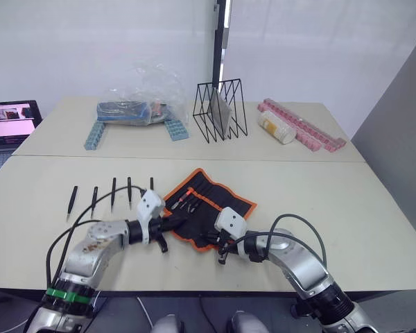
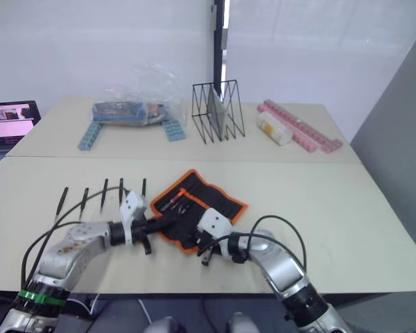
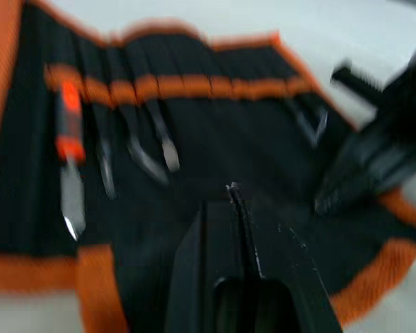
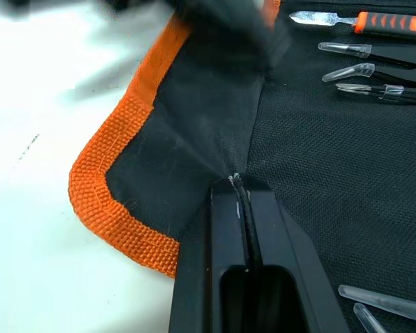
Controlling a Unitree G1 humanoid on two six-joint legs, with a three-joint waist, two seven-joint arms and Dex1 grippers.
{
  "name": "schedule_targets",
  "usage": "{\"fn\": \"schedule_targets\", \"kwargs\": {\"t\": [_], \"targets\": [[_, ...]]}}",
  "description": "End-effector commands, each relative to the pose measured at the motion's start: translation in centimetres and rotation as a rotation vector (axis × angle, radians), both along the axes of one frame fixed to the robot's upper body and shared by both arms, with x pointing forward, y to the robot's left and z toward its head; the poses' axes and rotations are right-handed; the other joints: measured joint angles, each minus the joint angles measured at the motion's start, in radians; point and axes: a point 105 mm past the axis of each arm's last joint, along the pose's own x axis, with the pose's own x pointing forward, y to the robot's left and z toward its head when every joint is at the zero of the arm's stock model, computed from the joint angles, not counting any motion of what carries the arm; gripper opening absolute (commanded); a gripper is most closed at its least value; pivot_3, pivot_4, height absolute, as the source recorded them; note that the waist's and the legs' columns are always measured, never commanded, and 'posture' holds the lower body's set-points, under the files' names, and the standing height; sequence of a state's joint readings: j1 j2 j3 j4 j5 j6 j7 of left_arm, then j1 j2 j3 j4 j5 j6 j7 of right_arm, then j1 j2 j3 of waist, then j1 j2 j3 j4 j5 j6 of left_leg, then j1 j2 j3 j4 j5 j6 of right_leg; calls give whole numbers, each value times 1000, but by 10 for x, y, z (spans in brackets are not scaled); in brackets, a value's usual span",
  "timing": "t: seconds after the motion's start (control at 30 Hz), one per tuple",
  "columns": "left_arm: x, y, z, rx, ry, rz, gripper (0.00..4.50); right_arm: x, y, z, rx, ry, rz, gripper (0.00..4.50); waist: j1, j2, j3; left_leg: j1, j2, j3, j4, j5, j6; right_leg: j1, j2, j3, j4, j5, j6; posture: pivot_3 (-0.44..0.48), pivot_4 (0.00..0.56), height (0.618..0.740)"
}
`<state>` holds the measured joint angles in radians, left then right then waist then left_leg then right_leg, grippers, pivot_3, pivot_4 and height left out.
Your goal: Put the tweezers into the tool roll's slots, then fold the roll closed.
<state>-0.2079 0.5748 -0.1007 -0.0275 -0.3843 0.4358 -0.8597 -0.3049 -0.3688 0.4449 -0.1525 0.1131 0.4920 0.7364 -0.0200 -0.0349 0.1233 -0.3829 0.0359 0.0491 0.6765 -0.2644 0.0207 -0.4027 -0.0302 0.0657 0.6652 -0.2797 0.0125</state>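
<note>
At frame centre, the closed right pincer presses the tool roll, the closed left one moves above it; tweezers lie left.

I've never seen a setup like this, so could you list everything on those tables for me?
Slim black pointed tweezers: five, in a row on the near table, left of the roll.
Black fabric tool roll with orange edging: one, open, near table centre.
Orange-handled tool: one, in the roll.
Black wire rack: one, far table.
Clear plastic bag: one, far table left.
Blue toothed bars: two, by the bag.
Pink bars: far right.
Laptop: far left.
Left gripper: shut, over the roll.
Right gripper: shut, on the roll.
</note>
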Motion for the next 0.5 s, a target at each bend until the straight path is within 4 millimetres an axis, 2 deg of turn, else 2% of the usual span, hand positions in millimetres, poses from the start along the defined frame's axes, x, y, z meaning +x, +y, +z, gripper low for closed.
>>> {"fn": "schedule_targets", "kwargs": {"t": [0.03,0.23,0.43,0.5], "targets": [[5,10,-7,59,-18,72,28,-11,-8,-33,-100,114,-18,0,0,0,0,1,0,0,0,0,0,0,0,0,0,0,0,0,150,737],[13,7,-17,63,-17,133,28,-11,-6,-27,-104,88,5,0,4,2,-6,3,-2,0,-1,0,0,2,-9,-2,0,0,0,0,150,737],[19,12,-1,-45,-14,175,28,-9,-6,-24,-116,78,18,0,3,3,-7,7,-2,0,-1,0,0,8,-9,-3,-2,0,0,0,150,737],[20,18,-4,-15,-10,185,28,-10,-6,-25,-122,80,18,0,3,3,-7,7,-2,0,-1,0,0,8,-9,-3,-2,0,0,0,150,737]]}}
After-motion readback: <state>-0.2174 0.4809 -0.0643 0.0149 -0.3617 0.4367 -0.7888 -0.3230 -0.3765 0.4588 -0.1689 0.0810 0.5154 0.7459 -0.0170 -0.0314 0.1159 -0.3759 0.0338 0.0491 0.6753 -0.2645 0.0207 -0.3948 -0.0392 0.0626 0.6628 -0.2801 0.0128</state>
